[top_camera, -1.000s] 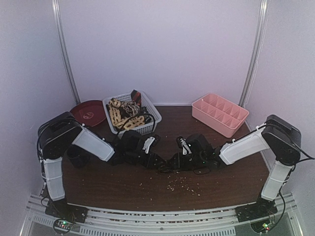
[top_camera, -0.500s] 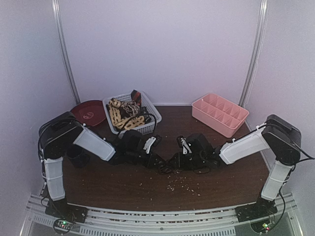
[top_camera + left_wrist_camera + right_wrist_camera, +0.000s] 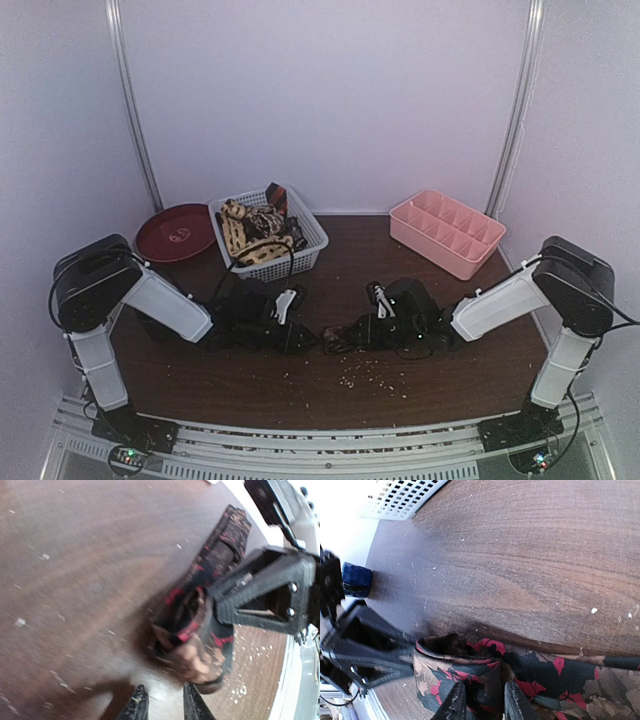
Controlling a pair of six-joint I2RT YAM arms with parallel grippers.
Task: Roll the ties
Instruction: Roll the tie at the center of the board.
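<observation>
A dark tie with red and tan patches (image 3: 540, 675) lies partly rolled on the brown table; it also shows in the left wrist view (image 3: 200, 625) and in the top view (image 3: 335, 340) between the two grippers. My right gripper (image 3: 482, 702) has its fingers closed on a fold of the tie at the rolled end. My left gripper (image 3: 162, 707) is open and empty, just short of the roll, with bare table between its fingers. Several more ties (image 3: 250, 232), tan-and-cream and dark, are heaped in the white basket (image 3: 310, 235).
A dark red plate (image 3: 178, 232) lies left of the basket. A pink divided tray (image 3: 447, 232) stands at the back right. A small blue mug (image 3: 356, 579) stands on the left. Pale crumbs (image 3: 370, 375) dot the table in front of the grippers.
My left arm has drawn back to the left and lowered, its gripper now off the tie. The right gripper has stayed at the tie.
</observation>
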